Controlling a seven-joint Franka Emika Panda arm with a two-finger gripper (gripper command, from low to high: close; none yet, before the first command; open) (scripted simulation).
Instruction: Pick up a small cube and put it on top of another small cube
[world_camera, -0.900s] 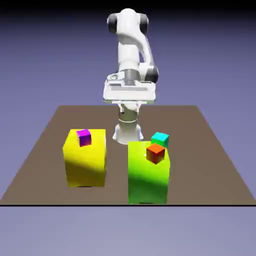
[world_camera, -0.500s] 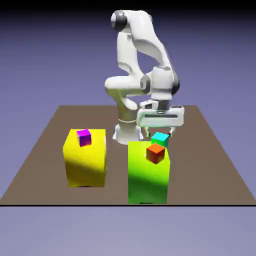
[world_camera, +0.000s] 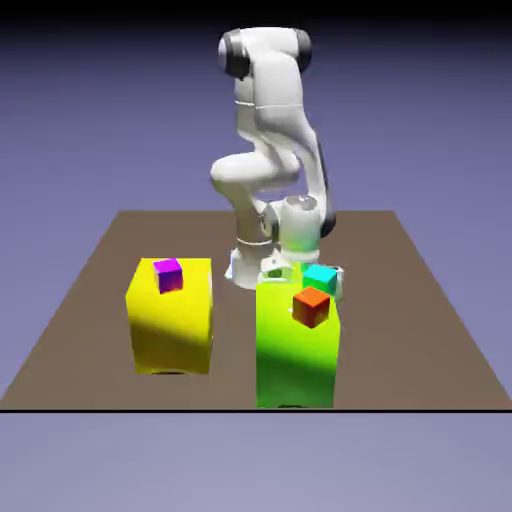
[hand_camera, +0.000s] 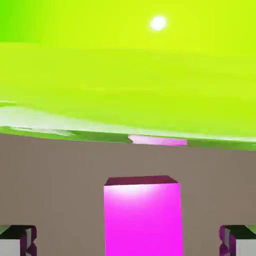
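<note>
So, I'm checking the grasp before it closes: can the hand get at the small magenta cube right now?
Probably yes. The hand is down by the small magenta cube behind the green block; in the hand view its open finger tips flank that cube, nothing between.

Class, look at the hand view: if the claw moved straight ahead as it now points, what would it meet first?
Most likely the small cube, centred between the jaws of the open claw; it shows magenta here. Behind it come the table and the green block.
</note>
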